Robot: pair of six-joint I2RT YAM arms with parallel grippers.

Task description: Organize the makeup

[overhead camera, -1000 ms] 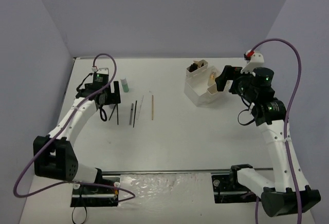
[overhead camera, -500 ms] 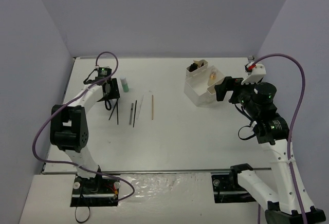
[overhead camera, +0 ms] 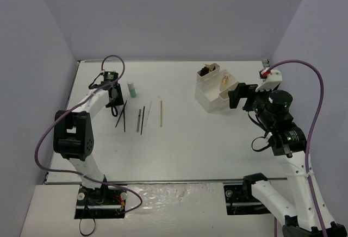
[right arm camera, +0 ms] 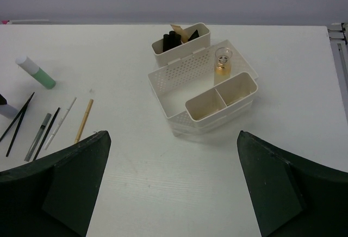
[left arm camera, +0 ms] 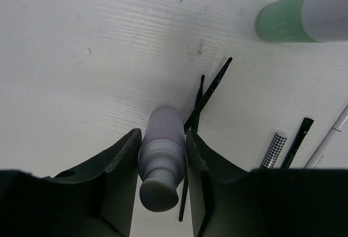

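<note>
Gripped grey bottle [left arm camera: 163, 128] with left tool [left arm camera: 163, 144], held right tool [right arm camera: 173, 135] wide open (amber bottle [right arm camera: 222, 66] boxed; pencils [right arm camera: 84, 120], green-capped bottle [right arm camera: 38, 73] left on tabletop [right arm camera: 125, 185]).

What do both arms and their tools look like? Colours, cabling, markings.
The left arm and right arm: white links, black joint housings, a purple cable each. A green light on the left wrist; a red tab by the right wrist. The left tool and right tool: dark, flat, tapering fingers.

A bottle [left arm camera: 162, 155] lies between the left jaws, pencils [right arm camera: 47, 132] just right of it, the compartment box [right arm camera: 206, 125] far right.
</note>
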